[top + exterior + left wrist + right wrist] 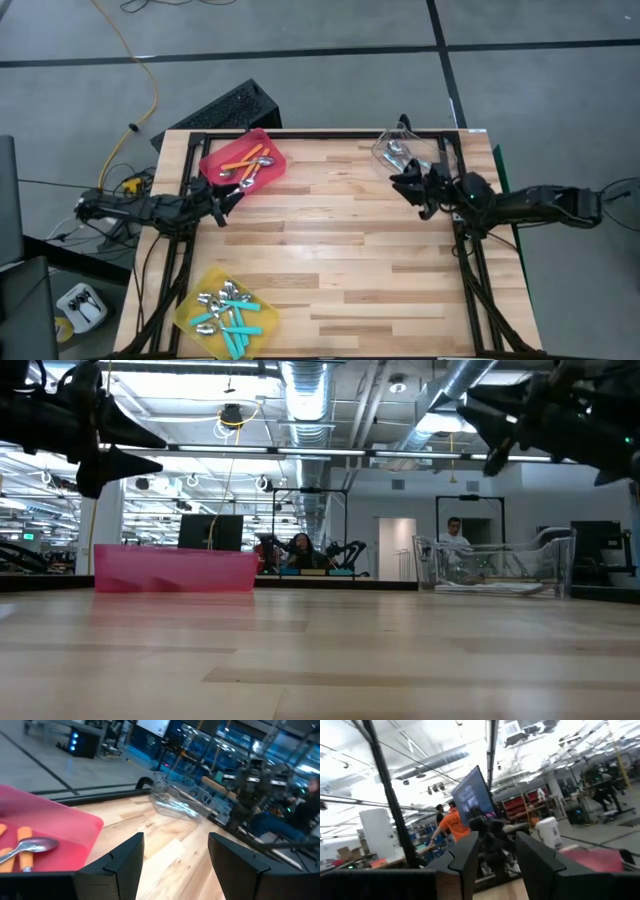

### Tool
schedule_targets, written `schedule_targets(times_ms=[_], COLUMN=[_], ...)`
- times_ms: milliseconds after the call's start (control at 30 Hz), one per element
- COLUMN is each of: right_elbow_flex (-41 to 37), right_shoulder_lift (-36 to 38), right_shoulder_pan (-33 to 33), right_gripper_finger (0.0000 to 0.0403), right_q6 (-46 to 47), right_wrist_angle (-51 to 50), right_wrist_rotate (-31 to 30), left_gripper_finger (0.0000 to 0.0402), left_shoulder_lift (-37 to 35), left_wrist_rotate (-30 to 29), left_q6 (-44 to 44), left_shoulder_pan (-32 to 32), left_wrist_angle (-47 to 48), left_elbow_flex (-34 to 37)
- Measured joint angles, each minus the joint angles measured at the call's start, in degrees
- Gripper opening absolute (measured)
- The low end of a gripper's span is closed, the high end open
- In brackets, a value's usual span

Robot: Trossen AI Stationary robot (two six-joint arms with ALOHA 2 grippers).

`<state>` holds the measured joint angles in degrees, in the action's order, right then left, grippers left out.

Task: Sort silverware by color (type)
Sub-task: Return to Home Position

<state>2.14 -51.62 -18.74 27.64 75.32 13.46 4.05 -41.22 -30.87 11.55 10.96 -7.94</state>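
Note:
Orange-handled spoons (pixel 245 162) lie in the red bin (pixel 268 172) at the table's far left. Teal-handled spoons (pixel 228 310) lie in the yellow bin (pixel 195 300) at the near left. More silverware (pixel 398 150) lies in the clear bin (pixel 430 148) at the far right. My left gripper (pixel 222 207) hovers open just by the red bin's near side; in its wrist view (pixel 175 842) nothing is between the fingers. My right gripper (pixel 403 185) hangs open above the table next to the clear bin, tipped upward (pixel 497 840), and is empty.
The middle of the wooden table (pixel 340 250) is bare boards between the three bins. In the low view the red bin (pixel 175 568) and clear bin (pixel 495 565) stand at the far edge. People show in the room beyond the table.

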Motion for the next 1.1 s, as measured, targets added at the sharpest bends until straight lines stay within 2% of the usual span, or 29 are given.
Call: schedule_targets(times_ms=[367,567,733,933,1100], right_elbow_flex=[-1.7,-1.7,-1.8,-1.7,0.5], right_shoulder_lift=[-0.1,-1.6,-4.0,-4.6,-3.4], right_shoulder_pan=[0.1,5.3,10.8,12.2,10.2], right_gripper_finger=[0.0154,0.0154,0.0154,0.0154,0.0154], right_q6=[0.0,-4.6,-9.3,-9.5,-9.1], right_wrist_angle=[-1.9,-6.8,-5.8,-0.4,6.2], right_wrist_rotate=[-1.5,-0.6,1.5,1.6,1.6], left_gripper_finger=[0.0205,0.0205,0.0205,0.0205,0.0205], left_shoulder_lift=[0.0,-0.1,0.6,-0.3,-0.3], left_wrist_rotate=[7.1,10.5,21.0,21.8,21.5], left_q6=[2.9,3.3,6.2,7.3,6.5], left_shoulder_pan=[2.3,2.3,2.4,2.4,2.4], left_wrist_angle=[1.1,-1.2,-6.6,-6.3,-6.7], left_elbow_flex=[0.0,2.2,4.3,4.3,4.3])
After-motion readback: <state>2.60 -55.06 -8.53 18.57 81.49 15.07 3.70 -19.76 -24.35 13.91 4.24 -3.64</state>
